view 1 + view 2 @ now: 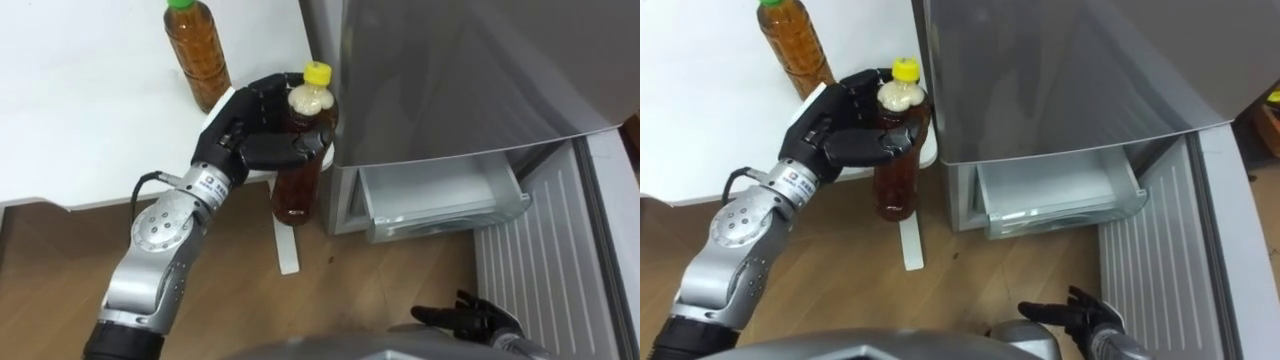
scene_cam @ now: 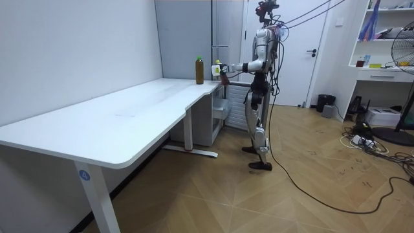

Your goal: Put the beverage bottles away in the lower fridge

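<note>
The bottle with the yellow cap (image 1: 297,185) is in the air, upright, just past the corner of the white table (image 1: 80,120) and close beside the grey fridge (image 1: 450,70). The left hand (image 1: 250,135) grips it high, with fingers and thumb curled round its neck and shoulder, so the long body full of brown drink hangs below the grip. This is the first risk, I think: a hold so near the cap leaves the heavy part free to swing, and the bottle could tilt or slip when the arm goes down.

The bottle with the green cap (image 1: 198,55) stands on the table just behind the hand, and a careless sweep of the arm could knock it over. The lower drawer (image 1: 440,200) is pulled out, but it lies well below the held bottle at the foot of the fridge. On the way down the bottle may strike the fridge corner or the drawer's front rim.

The right hand (image 1: 465,318) hangs low over the wooden floor, fingers loosely spread, holding nothing — it is not placed to catch anything.
</note>
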